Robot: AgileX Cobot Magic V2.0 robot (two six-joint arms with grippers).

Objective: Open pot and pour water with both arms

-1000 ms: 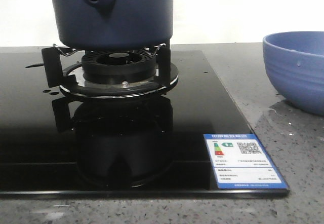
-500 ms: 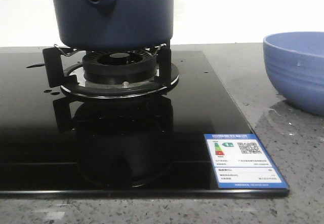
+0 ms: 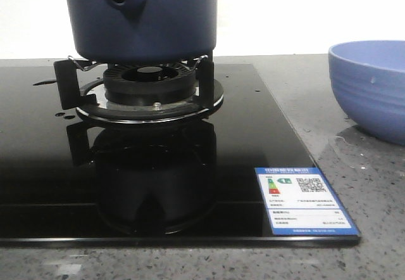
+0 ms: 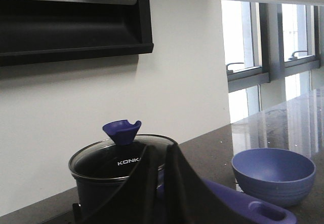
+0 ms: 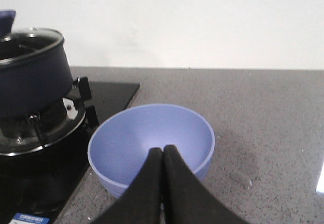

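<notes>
Nearest my left wrist, my left fingers (image 4: pixel 161 183) are pressed together on nothing, with a purple handle (image 4: pixel 248 207) lying just beyond them, its long axis running toward the bowl (image 4: pixel 273 175). Past that, straight ahead, the pot (image 4: pixel 109 181) sits on the burner stand (image 3: pixel 144 90) with its glass lid (image 4: pixel 117 155) still on, the lid knob (image 4: pixel 122 131) rising above my fingertips. My right fingers (image 5: pixel 162 176), likewise pressed together and empty, hover over the bowl, the pot well off toward my left arm. I judge the left arm nearer the knob.
</notes>
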